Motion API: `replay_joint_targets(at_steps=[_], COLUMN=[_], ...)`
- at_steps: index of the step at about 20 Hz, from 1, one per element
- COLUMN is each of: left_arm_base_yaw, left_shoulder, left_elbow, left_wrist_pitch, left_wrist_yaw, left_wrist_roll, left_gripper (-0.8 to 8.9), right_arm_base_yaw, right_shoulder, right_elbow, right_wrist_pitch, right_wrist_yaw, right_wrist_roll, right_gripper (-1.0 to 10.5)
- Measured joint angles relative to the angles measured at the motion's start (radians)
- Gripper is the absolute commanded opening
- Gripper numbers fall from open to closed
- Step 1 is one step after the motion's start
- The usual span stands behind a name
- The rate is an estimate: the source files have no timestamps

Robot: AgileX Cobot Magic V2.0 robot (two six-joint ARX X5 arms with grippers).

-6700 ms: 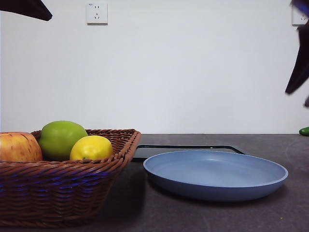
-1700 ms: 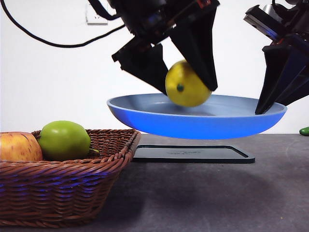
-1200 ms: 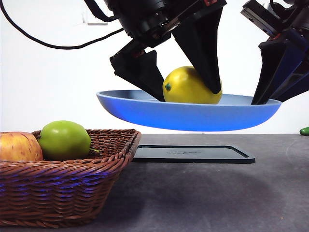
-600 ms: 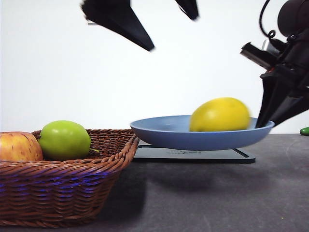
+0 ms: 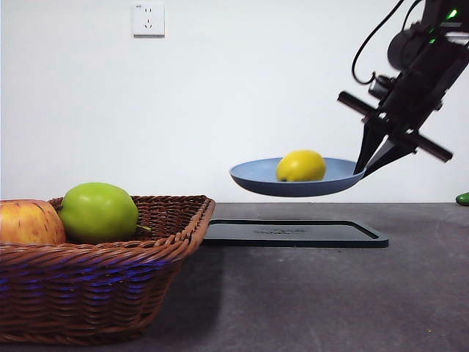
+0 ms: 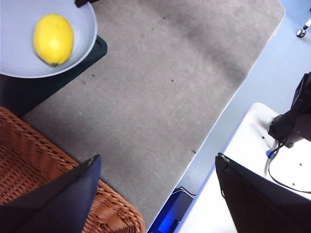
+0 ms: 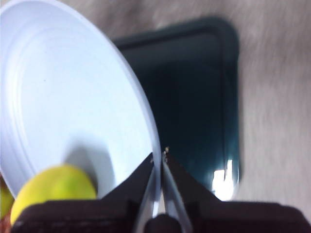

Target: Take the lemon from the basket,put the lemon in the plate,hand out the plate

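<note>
The yellow lemon (image 5: 301, 166) lies in the light-blue plate (image 5: 253, 180), which hangs in the air above the black tray. My right gripper (image 5: 364, 167) is shut on the plate's right rim and holds it up; in the right wrist view the jaws pinch the rim (image 7: 156, 160), with the lemon (image 7: 53, 190) in the plate (image 7: 63, 107). My left gripper (image 6: 155, 184) is open and empty, high above the basket's corner (image 6: 29, 160); its view shows the lemon (image 6: 53, 32) and plate (image 6: 82, 29) farther off. The wicker basket (image 5: 102, 282) stands at the front left.
A green apple (image 5: 98, 213) and a red-yellow apple (image 5: 28, 222) lie in the basket. A flat black tray (image 5: 293, 234) lies on the grey table below the plate. A small green thing (image 5: 462, 199) sits at the far right edge.
The lemon went from the basket into the plate. The left gripper let go and rose out of the front view. The right gripper carried the plate with the lemon away, farther back.
</note>
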Motion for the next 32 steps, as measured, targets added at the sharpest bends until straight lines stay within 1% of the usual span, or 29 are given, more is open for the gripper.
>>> replay_joint_targets(at_steps=[3, 10, 11, 13, 15, 19, 20, 23, 25, 27, 29, 30, 32], left_arm_base_yaw=[0.0, 0.0, 0.0, 0.0, 0.0, 0.0, 0.0, 0.0, 0.0, 0.0, 0.001, 0.008, 0.031], left_shoulder=[0.001, 0.001, 0.001, 0.001, 0.001, 0.001, 0.001, 0.001, 0.001, 0.007, 0.029, 0.043, 0.061], left_elbow=[0.0, 0.0, 0.0, 0.0, 0.0, 0.0, 0.0, 0.0, 0.0, 0.0, 0.0, 0.0, 0.0], left_wrist_pitch=[0.011, 0.019, 0.019, 0.019, 0.019, 0.019, 0.019, 0.019, 0.019, 0.019, 0.019, 0.019, 0.019], left_wrist_yaw=[0.0, -0.029, -0.029, -0.029, -0.029, -0.029, -0.029, -0.047, -0.128, -0.26, -0.393, -0.445, -0.47], left_wrist_roll=[-0.002, -0.019, -0.019, -0.019, -0.019, -0.019, -0.019, -0.019, -0.012, 0.022, 0.063, 0.092, 0.153], left_gripper=[4.12, 4.12, 4.12, 4.12, 4.12, 4.12, 4.12, 4.12, 3.89, 3.21, 2.24, 1.56, 0.35], right_arm_base_yaw=[0.001, 0.001, 0.001, 0.001, 0.001, 0.0, 0.0, -0.005, -0.009, -0.01, -0.01, -0.006, 0.008], right_shoulder=[0.085, 0.168, 0.168, 0.168, 0.168, 0.168, 0.168, 0.165, 0.135, 0.062, -0.03, -0.075, -0.144], right_elbow=[0.063, 0.07, 0.07, 0.071, 0.071, 0.072, 0.072, 0.072, 0.072, 0.072, 0.075, 0.078, 0.079], right_wrist_pitch=[-0.003, -0.029, -0.031, -0.044, -0.056, -0.062, -0.063, -0.092, -0.142, -0.196, -0.262, -0.299, -0.373], right_wrist_yaw=[-0.001, 0.002, 0.014, 0.066, 0.086, 0.089, 0.09, 0.089, 0.09, 0.09, 0.09, 0.089, 0.089], right_wrist_roll=[0.003, 0.008, 0.008, 0.009, 0.011, 0.01, 0.006, -0.009, -0.034, -0.079, -0.13, -0.151, -0.185], right_gripper=[0.1, 0.1, 0.1, 0.1, 0.6, 2.0, 2.2, 2.2, 2.2, 2.2, 2.1, 1.6, 0.7])
